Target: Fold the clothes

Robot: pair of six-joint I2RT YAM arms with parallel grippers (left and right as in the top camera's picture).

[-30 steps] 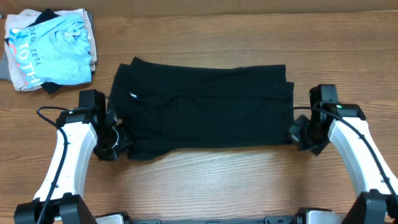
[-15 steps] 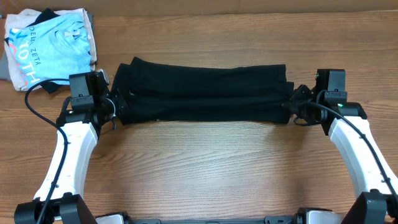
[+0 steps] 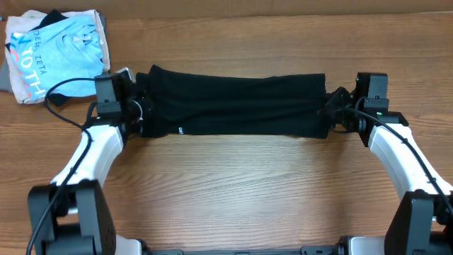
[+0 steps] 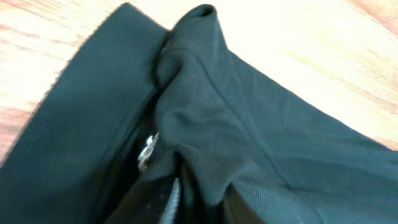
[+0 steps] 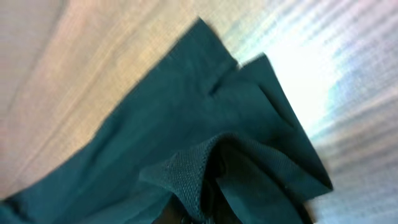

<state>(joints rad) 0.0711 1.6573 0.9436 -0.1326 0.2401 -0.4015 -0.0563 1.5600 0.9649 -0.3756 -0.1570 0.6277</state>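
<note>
Okay, black T-shirt [image 3: 233,103] lay on the desk [image 3: 241,198] as a long narrow band, running left to right across the far-middle, several layers stacked. Small white logo mark [image 3: 182,129] showed at its near edge, toward the left end.

My left gripper [image 3: 139,115] sat at the band's left end, touching the cloth. My right gripper [image 3: 331,115] sat at the right end, also touching. Both my arms reached in from the near corners.

Left wrist view: fabric bunched into a raised ridge close to the lens, my fingers mostly buried under it. Left gripper read as partly open in a fold of the shirt.

Right wrist view: much the same, a doubled edge of cloth pulled up toward the camera, right gripper closed on it, fingertips hidden by fabric. Two pointed corners of the shirt stuck out past the pinch.

Far left corner of the desk held a pile [image 3: 99,49] of other garments, light blue shirt [image 3: 60,53] with white lettering on top, near my left arm, apart from the black band.
</note>
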